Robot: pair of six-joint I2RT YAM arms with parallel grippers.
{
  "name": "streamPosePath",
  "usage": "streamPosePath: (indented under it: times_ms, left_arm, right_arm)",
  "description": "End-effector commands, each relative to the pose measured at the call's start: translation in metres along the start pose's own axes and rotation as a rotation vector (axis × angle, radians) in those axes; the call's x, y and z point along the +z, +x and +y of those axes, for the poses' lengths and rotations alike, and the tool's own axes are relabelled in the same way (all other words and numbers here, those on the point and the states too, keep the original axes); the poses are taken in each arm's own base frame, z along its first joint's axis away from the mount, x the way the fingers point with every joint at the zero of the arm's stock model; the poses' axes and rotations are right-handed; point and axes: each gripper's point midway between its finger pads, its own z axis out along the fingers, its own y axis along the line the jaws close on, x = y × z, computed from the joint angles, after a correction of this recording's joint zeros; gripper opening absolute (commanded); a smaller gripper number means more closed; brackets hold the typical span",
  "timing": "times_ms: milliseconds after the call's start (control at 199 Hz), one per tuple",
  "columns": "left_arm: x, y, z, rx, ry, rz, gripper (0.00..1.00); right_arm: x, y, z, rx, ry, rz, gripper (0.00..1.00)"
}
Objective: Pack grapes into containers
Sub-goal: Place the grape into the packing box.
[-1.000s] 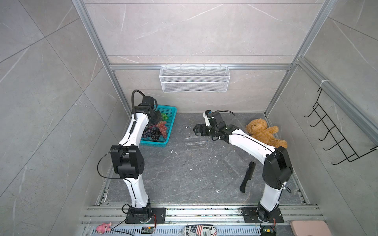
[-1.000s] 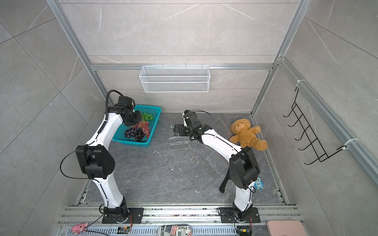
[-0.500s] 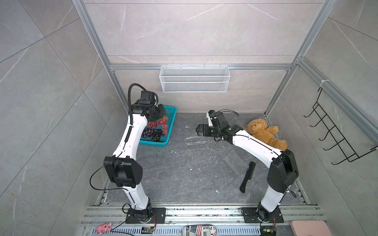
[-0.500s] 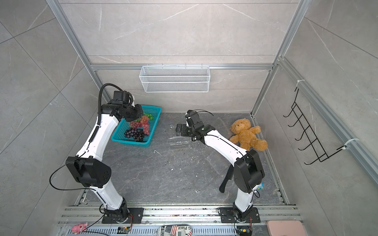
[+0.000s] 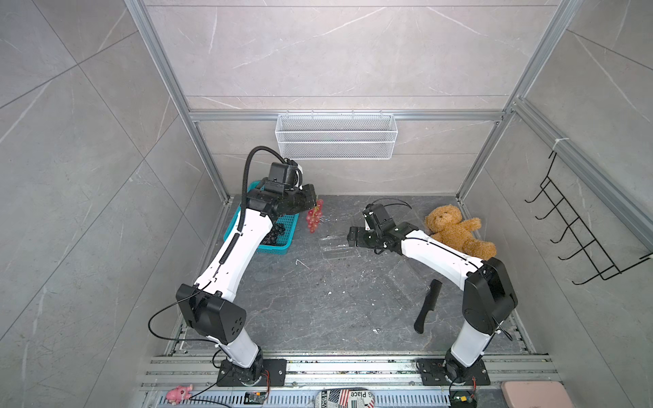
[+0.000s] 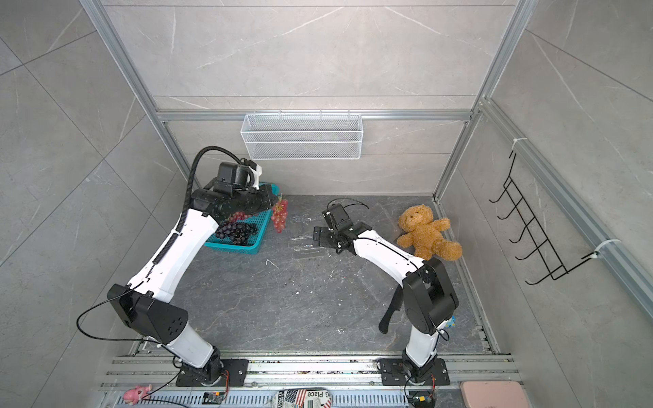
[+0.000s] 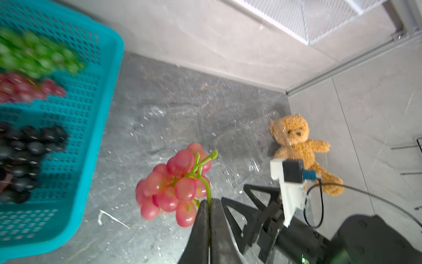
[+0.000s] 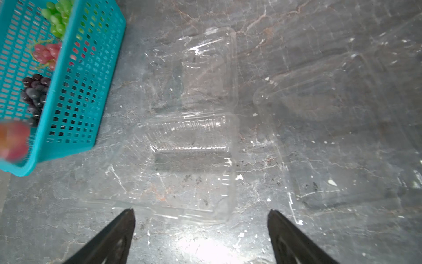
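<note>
At the table's far left corner: a teal basket (image 5: pixel 275 249) (image 6: pixel 233 247) stands on the grey table (image 5: pixel 318 311), close to the back wall.
In the basket: a dark bunch (image 6: pixel 236 229) (image 8: pixel 34 91) lies toward the near end, a second red cluster (image 7: pixel 22 88) (image 8: pixel 45 53) in the middle, and a green bunch (image 7: pixel 34 54) (image 8: pixel 57 18) at the far end; all three are blurred in the left wrist view.
Left jaws: closed tight on the green stem of the red bunch (image 7: pixel 173 185), pinching it at its upper end.
Red bunch: hangs in the air from that stem in both top views (image 5: pixel 313 220) (image 6: pixel 279 215), clear of the table, just past the basket's right rim, between basket and container.
Container: a clear clamshell (image 8: pixel 189 137) (image 5: pixel 334 247) lies open on the table near the middle of the far edge, with lid and base spread flat and nothing inside.
Second container: another clear box (image 8: pixel 319 114) lies just beside the first, on the side away from the basket; its outline is faint.
Right jaws: spread wide and holding nothing, low over the open container's edge; I cannot tell whether they touch it.
Far right corner: a brown teddy bear (image 5: pixel 456 229) (image 6: pixel 424 229) lies on its back.
Near right part of the table: a black comb (image 5: pixel 427 307) lies flat beside the right arm's elbow.
</note>
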Motion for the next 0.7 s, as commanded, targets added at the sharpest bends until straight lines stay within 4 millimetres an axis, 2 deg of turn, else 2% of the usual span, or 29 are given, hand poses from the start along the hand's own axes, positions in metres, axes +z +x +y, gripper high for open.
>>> streamPosePath:
  times_ms: [0, 191, 397, 698]
  left_arm:
    - [0.004, 0.001, -0.025, -0.01, 0.081, -0.018, 0.0]
    - [0.032, 0.028, -0.03, -0.028, 0.09, 0.054, 0.0]
    - [0.047, 0.05, -0.03, -0.042, 0.089, 0.108, 0.0]
    - [0.059, 0.09, -0.031, -0.058, 0.086, 0.191, 0.0]
  right_arm:
    - [0.009, 0.0, -0.013, 0.056, -0.003, 0.013, 0.89]
    - [0.026, 0.014, -0.021, 0.049, 0.017, 0.058, 0.88]
    - [0.041, 0.039, -0.03, 0.068, 0.019, 0.103, 0.82]
    - [0.064, 0.067, -0.044, 0.095, 0.03, 0.149, 0.57]
